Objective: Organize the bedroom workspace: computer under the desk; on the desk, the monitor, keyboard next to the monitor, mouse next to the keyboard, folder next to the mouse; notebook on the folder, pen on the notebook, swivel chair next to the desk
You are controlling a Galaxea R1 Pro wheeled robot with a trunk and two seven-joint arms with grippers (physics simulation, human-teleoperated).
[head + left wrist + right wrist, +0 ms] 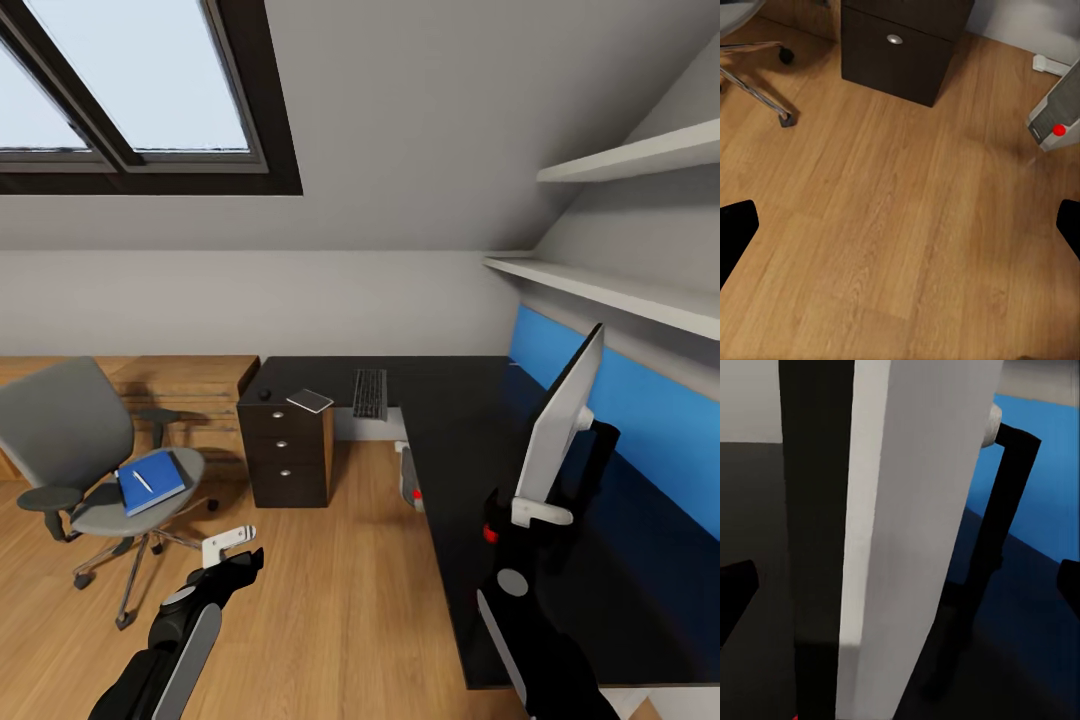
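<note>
Right tool [530, 512] open around thin monitor [562, 420] edge, glossy desk [450, 440].

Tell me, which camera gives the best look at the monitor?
The head view: it shows the monitor whole, edge-on on the desk, with its stand and the right gripper at its lower edge. The right wrist view sees just a close slice of its edge and stand.

Floor [900, 247]: warm wood planks, smooth, faint sheen. Desk [470, 440] top glossy black, mirroring the blue wall panel [640, 420]. Swivel chair [70, 440] seat looks like matt grey cloth, base silvery metal. My monitor [907, 532] back: pale, smooth, probably plastic.
</note>
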